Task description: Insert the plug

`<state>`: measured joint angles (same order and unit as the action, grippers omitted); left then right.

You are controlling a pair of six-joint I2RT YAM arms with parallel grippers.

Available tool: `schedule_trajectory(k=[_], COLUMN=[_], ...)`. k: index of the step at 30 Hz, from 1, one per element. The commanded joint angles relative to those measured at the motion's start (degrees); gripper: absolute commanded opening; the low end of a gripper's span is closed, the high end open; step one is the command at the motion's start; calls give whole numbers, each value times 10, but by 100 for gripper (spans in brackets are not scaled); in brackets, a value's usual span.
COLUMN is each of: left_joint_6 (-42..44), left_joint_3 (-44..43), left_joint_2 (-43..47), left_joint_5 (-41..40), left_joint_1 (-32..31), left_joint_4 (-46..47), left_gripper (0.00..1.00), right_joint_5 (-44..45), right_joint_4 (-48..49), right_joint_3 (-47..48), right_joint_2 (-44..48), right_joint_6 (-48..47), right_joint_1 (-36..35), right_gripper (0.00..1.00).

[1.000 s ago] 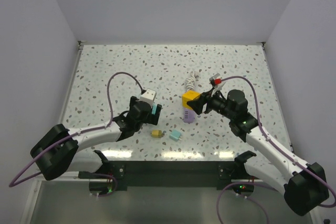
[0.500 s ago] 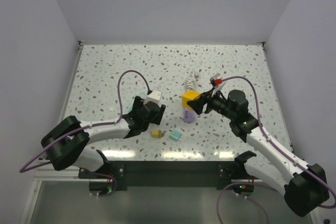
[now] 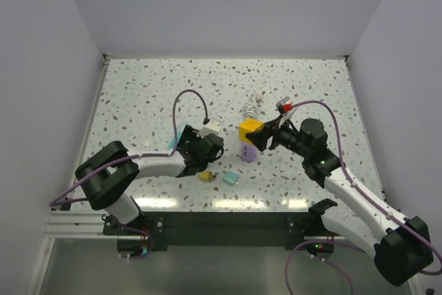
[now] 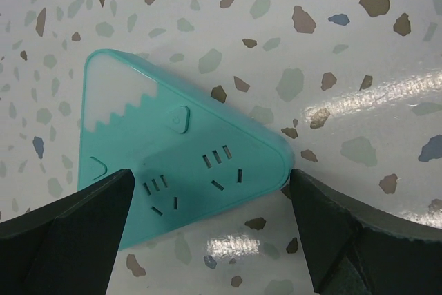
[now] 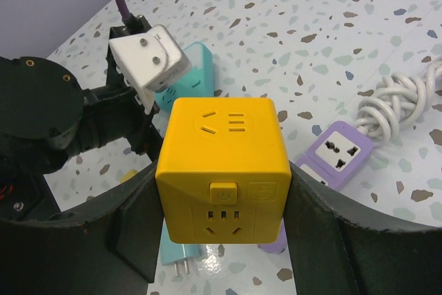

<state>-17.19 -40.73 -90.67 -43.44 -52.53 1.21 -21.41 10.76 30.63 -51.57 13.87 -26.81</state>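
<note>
My right gripper (image 3: 257, 136) is shut on a yellow cube socket (image 3: 250, 129) and holds it above the table; in the right wrist view the cube (image 5: 224, 170) sits between both fingers, with its slots facing up and toward the camera. My left gripper (image 3: 191, 144) is open, low over a teal triangular socket (image 3: 179, 135). In the left wrist view the teal socket (image 4: 173, 164) lies flat on the table with one finger at each side of it (image 4: 210, 240). A small teal plug (image 3: 230, 179) and a small yellow plug (image 3: 206, 176) lie near the front.
A purple power strip (image 3: 248, 151) lies just below the yellow cube, and its white coiled cable (image 3: 252, 107) runs toward the back. In the right wrist view the strip (image 5: 331, 157) and the teal plug (image 5: 176, 250) lie under the cube. White walls enclose the speckled table (image 3: 138, 94).
My left wrist has moved right and turned, so the teal socket now shows at its left side. The right arm and the yellow cube have not moved.
</note>
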Motion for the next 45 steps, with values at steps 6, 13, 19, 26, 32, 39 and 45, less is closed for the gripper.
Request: schedule_trajectory(k=[6, 13, 19, 26, 32, 39, 45], left_joint_6=[56, 124, 162, 186, 176, 134, 124], left_joint_3=[-17, -51, -51, -26, 34, 14, -15], left_joint_2=[-15, -57, -59, 2, 67, 47, 10], left_joint_5=[-73, -68, -28, -6, 16, -37, -24], left_joint_1=[-10, 4, 39, 25, 5, 2, 1], left_joint_4=[54, 114, 178, 188, 169, 88, 49], left_gripper=[100, 100, 100, 100, 100, 100, 100], right_joint_5=[-15, -12, -4, -1, -12, -20, -15], right_joint_4=[44, 38, 29, 27, 37, 40, 33], right_joint_3=[19, 21, 20, 22, 21, 21, 19], right_joint_2=[9, 11, 18, 16, 6, 6, 20], right_joint_6=[-2, -3, -4, -6, -4, 0, 0], right_joint_1=[2, 2, 2, 2, 2, 1, 2], right_gripper=[0, 0, 0, 0, 0, 0, 0])
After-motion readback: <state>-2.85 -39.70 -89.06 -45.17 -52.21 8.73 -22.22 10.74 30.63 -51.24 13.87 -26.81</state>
